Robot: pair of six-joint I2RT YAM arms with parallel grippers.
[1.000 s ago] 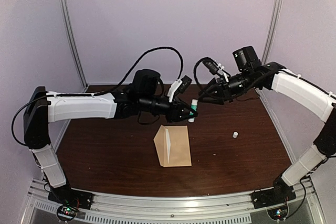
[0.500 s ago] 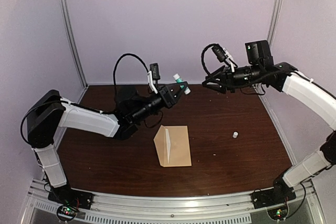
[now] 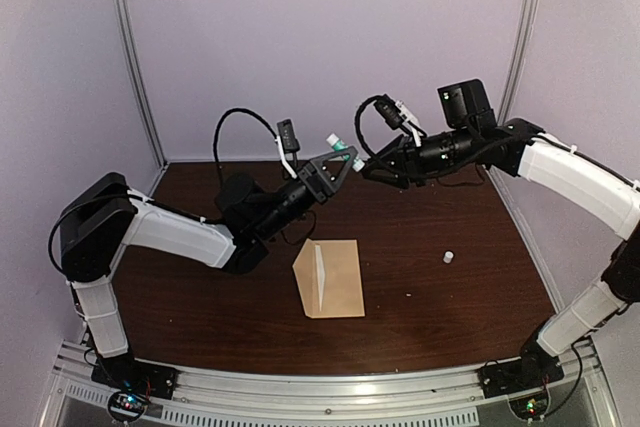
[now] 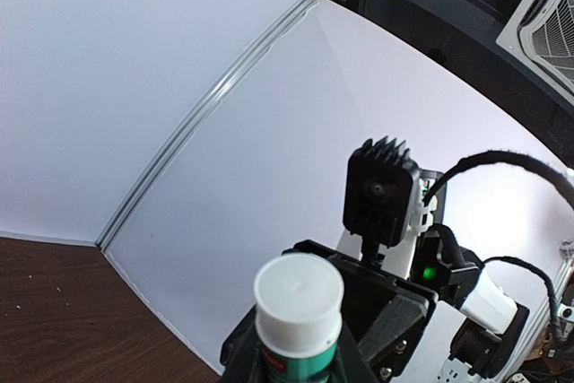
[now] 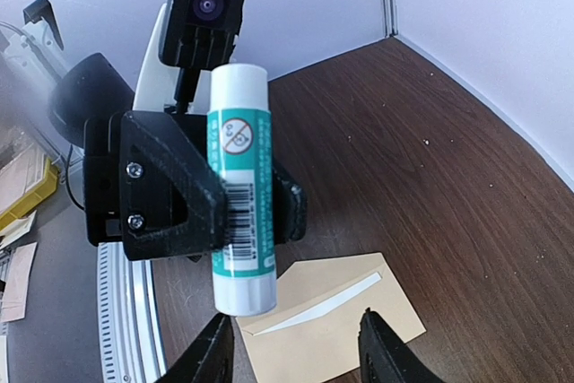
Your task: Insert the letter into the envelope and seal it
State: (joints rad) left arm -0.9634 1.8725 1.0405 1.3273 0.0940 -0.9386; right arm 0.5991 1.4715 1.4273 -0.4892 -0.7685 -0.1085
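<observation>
Left end effector (image 3: pixel 337 158) clamping glue stick (image 5: pixel 239 187), right end effector (image 5: pixel 297 352) parted, overhead-only possible cap (image 3: pixel 449 257)

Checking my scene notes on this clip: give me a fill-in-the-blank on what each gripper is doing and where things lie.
1. The left gripper is shut on a green-and-white ____, held above the table.
2. The right gripper faces it with jaws ____.
3. The tan ____ lies flat on the table, touched by neither gripper.
4. A small white piece lies on the table on the ____ arm's side.
Missing words: glue stick; open; envelope; right.
</observation>
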